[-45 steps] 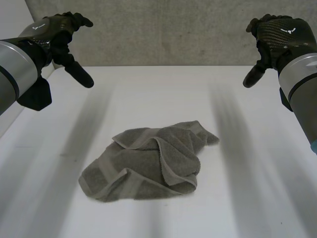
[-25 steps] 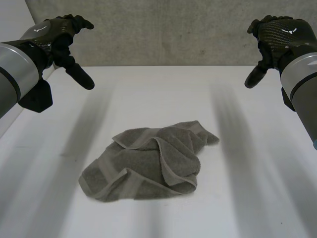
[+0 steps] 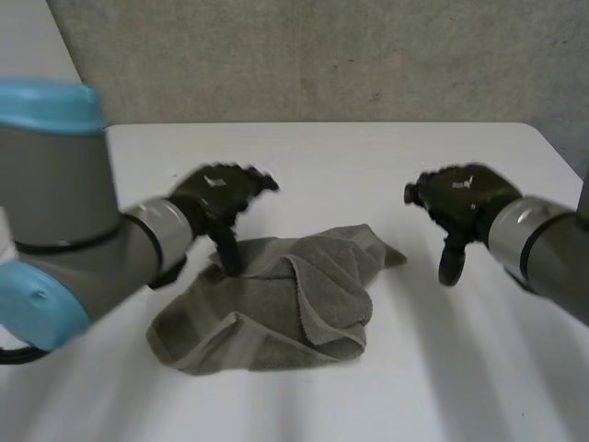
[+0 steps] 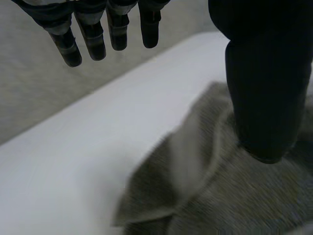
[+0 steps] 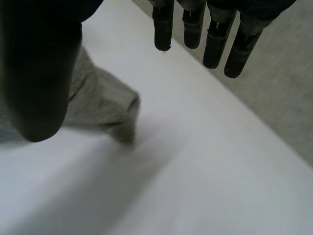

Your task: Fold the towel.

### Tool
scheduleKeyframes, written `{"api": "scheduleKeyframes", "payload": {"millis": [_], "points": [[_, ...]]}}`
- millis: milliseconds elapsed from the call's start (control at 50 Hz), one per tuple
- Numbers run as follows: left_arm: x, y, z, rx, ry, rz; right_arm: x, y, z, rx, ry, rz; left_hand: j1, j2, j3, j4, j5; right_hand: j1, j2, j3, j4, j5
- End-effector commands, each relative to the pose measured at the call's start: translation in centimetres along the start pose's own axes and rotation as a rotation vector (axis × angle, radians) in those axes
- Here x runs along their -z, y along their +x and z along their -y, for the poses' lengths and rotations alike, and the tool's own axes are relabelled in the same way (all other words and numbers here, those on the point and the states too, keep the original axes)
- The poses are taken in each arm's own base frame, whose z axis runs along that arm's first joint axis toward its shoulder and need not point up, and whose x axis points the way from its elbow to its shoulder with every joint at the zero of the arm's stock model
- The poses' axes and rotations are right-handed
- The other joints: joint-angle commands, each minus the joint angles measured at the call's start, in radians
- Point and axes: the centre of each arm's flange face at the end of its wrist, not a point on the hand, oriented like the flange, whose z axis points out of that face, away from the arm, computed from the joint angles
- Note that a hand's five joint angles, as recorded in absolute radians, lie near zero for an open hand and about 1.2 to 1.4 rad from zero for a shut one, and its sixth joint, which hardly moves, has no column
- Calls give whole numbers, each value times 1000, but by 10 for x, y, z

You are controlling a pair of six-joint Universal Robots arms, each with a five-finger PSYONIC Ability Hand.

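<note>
Both the left hand [image 3: 221,189] and right hand [image 3: 456,193] have dropped near the towel [image 3: 276,308], open and empty.

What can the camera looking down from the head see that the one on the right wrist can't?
The head view takes in the whole crumpled grey towel and the left hand, with its thumb down at the towel's far left edge. The right wrist view gives a close look along the right hand: straight fingers held apart from the thumb, nothing between them. Both show the towel's right corner, that hand beside it, and the white table.
</note>
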Motion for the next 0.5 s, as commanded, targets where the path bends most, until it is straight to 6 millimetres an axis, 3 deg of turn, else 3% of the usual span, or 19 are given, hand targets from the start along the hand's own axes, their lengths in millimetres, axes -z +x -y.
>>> {"api": "scheduleKeyframes", "payload": {"millis": [20, 220, 240, 360, 500], "points": [[-21, 25, -27, -57, 33, -61, -6, -26, -51, -108, -50, 59, 47, 62, 62, 62, 34, -59, -65, -68, -82, -62], [-42, 42, -42, -82, 131, -75, 1, -47, -90, -377, -119, 93, 326, 341, 341, 341, 313, -59, -65, -68, -82, -62], [-43, 42, -43, -83, 139, -75, 1, -49, -93, -422, -129, 109, 436, 451, 452, 452, 423, -59, -65, -68, -82, -62], [-47, 46, -47, -87, 149, -80, 0, -57, -92, -522, -134, 180, 733, 749, 749, 749, 720, -59, -65, -68, -82, -62], [-46, 50, -56, -87, 124, -94, -8, -62, -88, -608, -130, 200, 749, 764, 764, 764, 735, -59, -65, -68, -82, -62]]}}
